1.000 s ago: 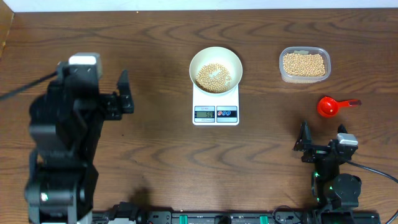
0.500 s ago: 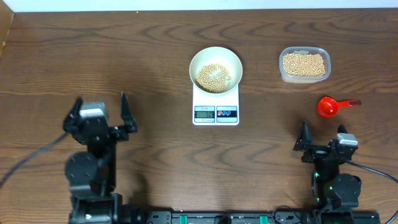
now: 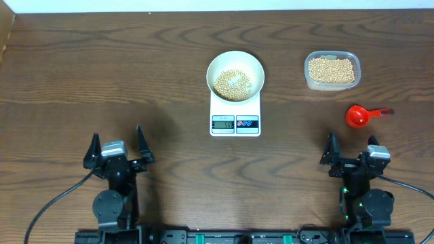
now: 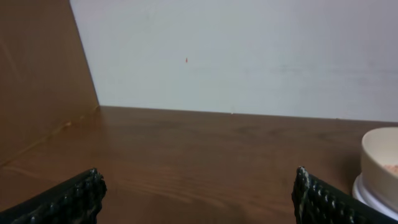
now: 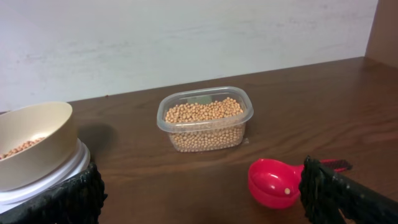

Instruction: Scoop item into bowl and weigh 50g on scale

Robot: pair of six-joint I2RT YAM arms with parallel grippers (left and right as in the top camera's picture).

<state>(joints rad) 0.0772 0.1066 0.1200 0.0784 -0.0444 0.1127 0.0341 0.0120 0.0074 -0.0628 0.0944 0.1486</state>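
A white bowl (image 3: 234, 74) holding tan beans (image 3: 232, 84) rests on the white scale (image 3: 235, 116) at the table's middle; its rim also shows at the far right of the left wrist view (image 4: 380, 163) and at the left of the right wrist view (image 5: 34, 146). More beans fill a clear tub (image 3: 331, 70) (image 5: 206, 119). My left gripper (image 3: 118, 148) (image 4: 196, 196) sits low at the front left, open and empty. At the front right my right gripper (image 3: 350, 150) (image 5: 202, 190) is open and empty too.
A red scoop (image 3: 359, 115) (image 5: 278, 183) lies on the table between the tub and my right gripper, with one bean in it. A wooden side wall (image 4: 37, 81) rises at the left. A pale back wall (image 5: 186, 37) bounds the far edge.
The left arm has folded down and drawn back from a raised pose at mid-left to rest low at the front left. The right arm, bowl, scale and scoop have not moved.
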